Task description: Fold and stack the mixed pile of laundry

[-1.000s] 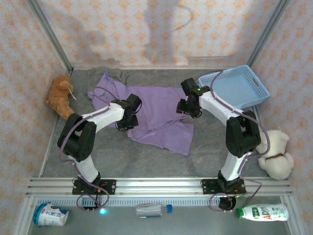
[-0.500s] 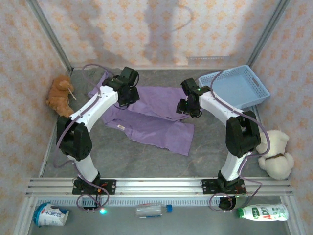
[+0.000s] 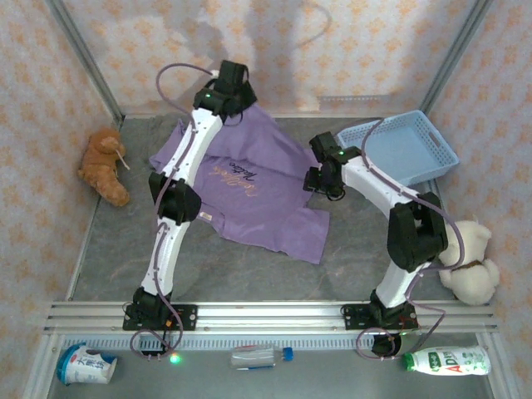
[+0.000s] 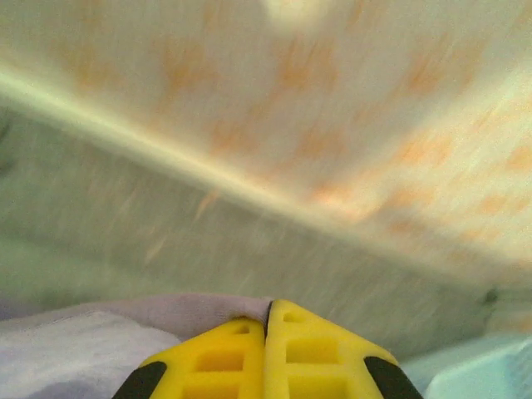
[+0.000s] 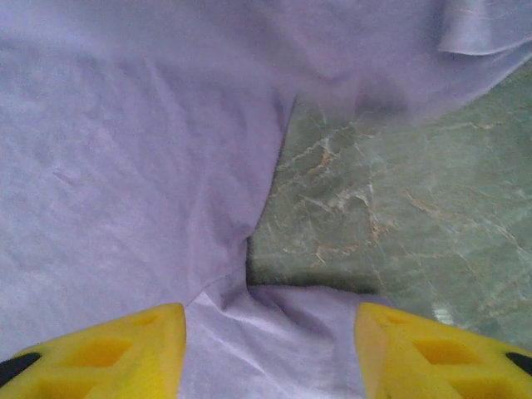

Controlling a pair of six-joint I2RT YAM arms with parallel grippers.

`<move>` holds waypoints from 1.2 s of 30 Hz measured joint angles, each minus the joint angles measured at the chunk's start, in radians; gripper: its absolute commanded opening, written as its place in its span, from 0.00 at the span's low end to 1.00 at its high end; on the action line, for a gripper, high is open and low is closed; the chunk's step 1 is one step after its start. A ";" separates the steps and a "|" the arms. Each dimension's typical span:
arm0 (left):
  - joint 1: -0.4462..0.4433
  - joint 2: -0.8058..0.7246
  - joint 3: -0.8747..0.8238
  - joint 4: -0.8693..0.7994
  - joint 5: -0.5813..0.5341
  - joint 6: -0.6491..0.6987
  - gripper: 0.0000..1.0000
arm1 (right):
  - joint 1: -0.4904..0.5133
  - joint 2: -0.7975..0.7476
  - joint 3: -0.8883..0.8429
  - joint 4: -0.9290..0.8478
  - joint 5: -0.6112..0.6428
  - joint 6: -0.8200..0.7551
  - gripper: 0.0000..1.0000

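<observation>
The lavender-purple shirt (image 3: 258,183) of the laundry pile lies spread across the middle of the table, its dark chest print (image 3: 237,173) facing up. My left arm reaches far back, and my left gripper (image 3: 232,90) holds the shirt's far edge raised near the back wall. In the left wrist view the yellow fingers of the left gripper (image 4: 268,311) are pressed together, with a fold of purple cloth (image 4: 199,309) pinched at their tips. My right gripper (image 3: 321,181) hovers low over the shirt's right edge. In its wrist view the right gripper (image 5: 266,316) is open, with the shirt (image 5: 141,183) beneath and between the fingers.
A light blue basket (image 3: 403,150) stands at the back right. An orange plush (image 3: 104,166) lies by the left wall and a cream plush (image 3: 470,266) by the right wall. Bare grey tabletop (image 3: 233,270) stretches in front of the shirt. Bottles (image 3: 262,356) lie beyond the front rail.
My left arm has swung from the shirt's near left side to the far back, dragging the shirt's edge with it and turning the print face up. The right arm has stayed put.
</observation>
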 measured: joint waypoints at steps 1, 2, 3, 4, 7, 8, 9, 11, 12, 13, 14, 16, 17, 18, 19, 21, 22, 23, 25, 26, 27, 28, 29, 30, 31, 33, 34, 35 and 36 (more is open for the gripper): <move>0.018 0.020 0.035 0.034 0.010 -0.041 0.99 | 0.000 -0.016 -0.012 0.000 0.004 0.005 0.56; 0.037 0.029 0.046 0.067 0.015 -0.080 1.00 | 0.000 -0.029 -0.023 0.000 0.006 0.008 0.56; 0.051 0.031 0.046 0.085 0.019 -0.105 1.00 | 0.000 -0.039 -0.032 0.000 0.009 0.011 0.56; 0.067 0.032 0.046 0.094 0.020 -0.123 1.00 | 0.000 -0.048 -0.040 0.000 0.011 0.014 0.56; 0.093 0.017 -0.004 0.100 0.024 -0.125 1.00 | 0.000 -0.051 -0.048 0.001 0.013 0.014 0.56; 0.093 0.002 -0.041 0.096 0.026 -0.117 1.00 | 0.000 -0.050 -0.048 0.000 0.013 0.014 0.56; 0.092 -0.022 -0.094 0.086 0.031 -0.102 1.00 | 0.000 -0.049 -0.048 0.001 0.013 0.013 0.56; 0.082 -0.082 -0.219 0.061 0.037 -0.063 1.00 | 0.000 -0.040 -0.045 0.003 0.008 0.010 0.56; 0.074 -0.124 -0.301 0.054 0.041 -0.040 0.99 | 0.000 -0.029 -0.040 0.004 0.002 0.009 0.56; 0.065 -0.173 -0.388 0.048 0.042 -0.019 0.97 | 0.000 -0.013 -0.034 0.004 -0.003 0.006 0.56; 0.055 -0.222 -0.475 0.050 0.046 0.000 0.96 | 0.000 0.003 -0.026 0.004 -0.006 0.002 0.56; 0.024 -0.344 -0.675 0.061 0.058 0.031 0.90 | 0.000 0.042 -0.010 0.006 -0.006 -0.005 0.55; 0.005 -0.400 -0.756 0.065 0.066 0.037 0.87 | 0.000 0.058 -0.003 0.006 -0.005 -0.008 0.55; -0.018 -0.462 -0.848 0.079 0.070 0.043 0.83 | 0.000 0.072 0.005 0.002 0.003 -0.009 0.55; -0.048 -0.522 -0.935 0.092 0.074 0.043 0.77 | 0.000 0.085 0.015 -0.004 0.018 -0.009 0.56; -0.116 -0.620 -1.078 0.126 0.078 0.034 0.57 | -0.006 0.098 0.036 -0.015 0.055 -0.005 0.63; -0.154 -0.656 -1.139 0.148 0.078 0.019 0.47 | -0.013 0.100 0.048 -0.023 0.074 -0.001 0.67; -0.191 -0.679 -1.186 0.167 0.077 0.007 0.39 | -0.021 0.101 0.058 -0.028 0.092 0.008 0.71; -0.272 -0.697 -1.273 0.209 0.073 -0.023 0.20 | -0.051 0.101 0.094 -0.039 0.126 0.016 0.97; -0.304 -0.693 -1.297 0.222 0.069 -0.037 0.18 | -0.064 0.101 0.109 -0.039 0.136 0.018 0.99; -0.346 -0.679 -1.323 0.231 0.063 -0.055 0.18 | -0.079 0.101 0.128 -0.039 0.148 0.015 0.99; -0.385 -0.661 -1.339 0.236 0.057 -0.073 0.18 | -0.093 0.101 0.147 -0.039 0.156 0.013 0.99; -0.417 -0.642 -1.346 0.240 0.047 -0.089 0.19 | -0.102 0.100 0.162 -0.038 0.161 0.010 0.99; -0.450 -0.617 -1.349 0.241 0.035 -0.105 0.19 | -0.109 0.099 0.177 -0.037 0.164 0.009 0.99; -0.485 -0.590 -1.349 0.243 0.020 -0.122 0.19 | -0.115 0.097 0.189 -0.037 0.166 0.006 0.99; -0.542 -0.541 -1.347 0.243 -0.010 -0.154 0.19 | -0.121 0.086 0.197 -0.025 0.163 0.002 0.99; -0.568 -0.515 -1.347 0.241 -0.023 -0.174 0.19 | -0.125 0.078 0.198 -0.019 0.157 0.001 0.99; -0.589 -0.493 -1.348 0.237 -0.032 -0.192 0.19 | -0.127 0.071 0.198 -0.017 0.151 -0.002 0.99; -0.608 -0.471 -1.350 0.231 -0.042 -0.211 0.17 | -0.130 0.064 0.199 -0.014 0.146 -0.002 0.99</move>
